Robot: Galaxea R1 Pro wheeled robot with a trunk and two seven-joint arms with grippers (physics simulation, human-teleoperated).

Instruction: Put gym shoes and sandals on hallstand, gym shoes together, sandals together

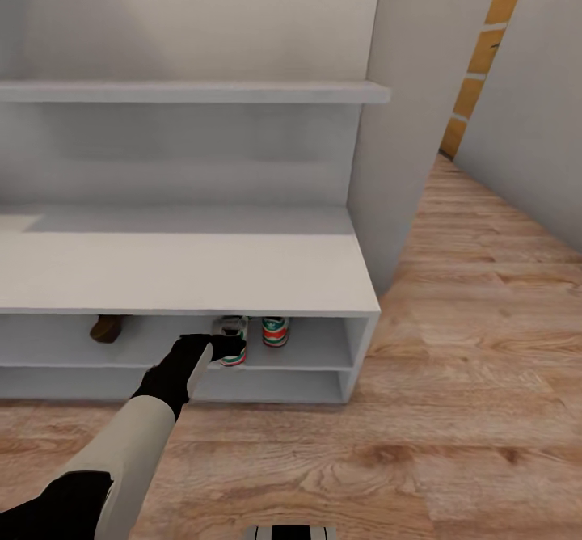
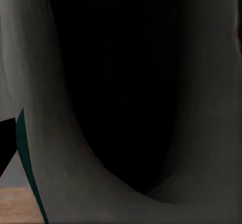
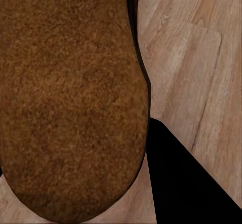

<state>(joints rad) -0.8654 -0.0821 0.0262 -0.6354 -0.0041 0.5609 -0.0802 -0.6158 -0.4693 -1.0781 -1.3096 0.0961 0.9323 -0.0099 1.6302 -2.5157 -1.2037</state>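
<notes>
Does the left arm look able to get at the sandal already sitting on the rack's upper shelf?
Probably yes. The left gripper is already at that open shelf, at a gym shoe. The sandal lies on the same shelf further left with nothing between, though the bench top overhangs it.

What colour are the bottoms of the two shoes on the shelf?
The gym shoes have red-orange soles with green and white, seen best in the head view.
</notes>
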